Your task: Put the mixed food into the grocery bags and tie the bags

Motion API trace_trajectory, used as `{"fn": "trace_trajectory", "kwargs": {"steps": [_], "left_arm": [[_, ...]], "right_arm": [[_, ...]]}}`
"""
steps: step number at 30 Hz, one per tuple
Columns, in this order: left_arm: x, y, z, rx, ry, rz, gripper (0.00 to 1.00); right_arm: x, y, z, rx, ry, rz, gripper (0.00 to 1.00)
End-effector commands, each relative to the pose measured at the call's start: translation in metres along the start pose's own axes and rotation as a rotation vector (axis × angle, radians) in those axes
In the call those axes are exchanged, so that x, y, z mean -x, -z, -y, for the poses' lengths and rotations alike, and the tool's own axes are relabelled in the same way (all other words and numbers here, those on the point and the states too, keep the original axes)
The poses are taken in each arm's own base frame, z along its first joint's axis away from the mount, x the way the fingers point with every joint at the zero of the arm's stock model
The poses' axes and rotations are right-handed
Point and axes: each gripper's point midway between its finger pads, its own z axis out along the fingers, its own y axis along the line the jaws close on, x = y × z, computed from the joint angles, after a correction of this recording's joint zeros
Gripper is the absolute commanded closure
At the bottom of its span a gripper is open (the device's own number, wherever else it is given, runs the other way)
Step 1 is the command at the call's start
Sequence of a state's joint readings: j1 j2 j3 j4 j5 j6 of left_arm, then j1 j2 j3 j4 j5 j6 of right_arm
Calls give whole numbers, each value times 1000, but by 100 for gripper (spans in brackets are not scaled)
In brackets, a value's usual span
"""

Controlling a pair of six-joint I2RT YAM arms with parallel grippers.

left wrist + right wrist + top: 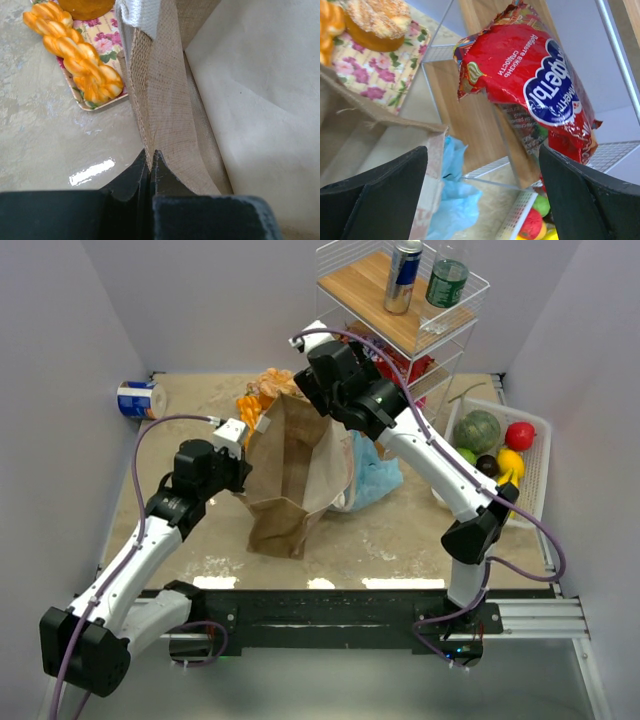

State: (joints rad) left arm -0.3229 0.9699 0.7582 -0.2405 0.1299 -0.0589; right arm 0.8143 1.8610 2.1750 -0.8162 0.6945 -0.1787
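1. Writing: we read white Cyrillic letters on a blue oval on the red snack packet [530, 85]. They appear upside down in the right wrist view, and we cannot make out the whole word. The marks on the drink can [403, 277] and the green bottle [447, 280] are too small to read.
2. Right gripper [482, 150]: the fingers are spread wide and hold nothing. The packet sits just beyond them on the wire shelf [365, 280]. We cannot tell whether its lower end touches one finger.
3. Left gripper [150, 159]: the fingers are pressed together, clamped on the upper edge of the paper bag's side wall.
4. Edges: the paper bag's open rim lies below the right gripper. The light-blue bag [455, 195] lies beyond that rim, against the paper bag.
5. Open room: bare table [45, 145] lies beside the left gripper. Ahead of it, the floral tray [107, 42] with a braided pastry [75, 60] sits just beside the handle.
6. The fruit and vegetables [480, 430] lie in the white basket [533, 490], well apart from both grippers.
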Motion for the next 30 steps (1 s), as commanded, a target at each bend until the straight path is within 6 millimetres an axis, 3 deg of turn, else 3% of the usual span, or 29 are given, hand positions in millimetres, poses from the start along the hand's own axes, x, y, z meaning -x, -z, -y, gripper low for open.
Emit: {"fn": "trace_trajectory", "kwargs": {"steps": [1, 10, 15, 17, 23, 26, 29, 30], "left_arm": [[1, -4, 5, -37, -13, 36, 100], [-8, -6, 5, -37, -1, 7, 100], [-9, -4, 7, -46, 1, 13, 100], [-9, -4, 8, -51, 3, 13, 100], [-8, -2, 8, -48, 3, 20, 100], [-9, -3, 8, -51, 4, 16, 100], [-8, -3, 9, -54, 5, 20, 100], [-8, -3, 9, -54, 1, 22, 100]], "right_arm": [[35, 20, 40, -102, 106, 123, 2], [12, -24, 50, -162, 229, 44, 1], [11, -39, 64, -192, 247, 26, 1], [8, -47, 61, -181, 268, 8, 1], [-14, -66, 70, -236, 301, -70, 3], [-16, -66, 71, -244, 308, -76, 21], [-11, -58, 69, -238, 296, -59, 53], [-6, -53, 67, -222, 287, -39, 69]]}}
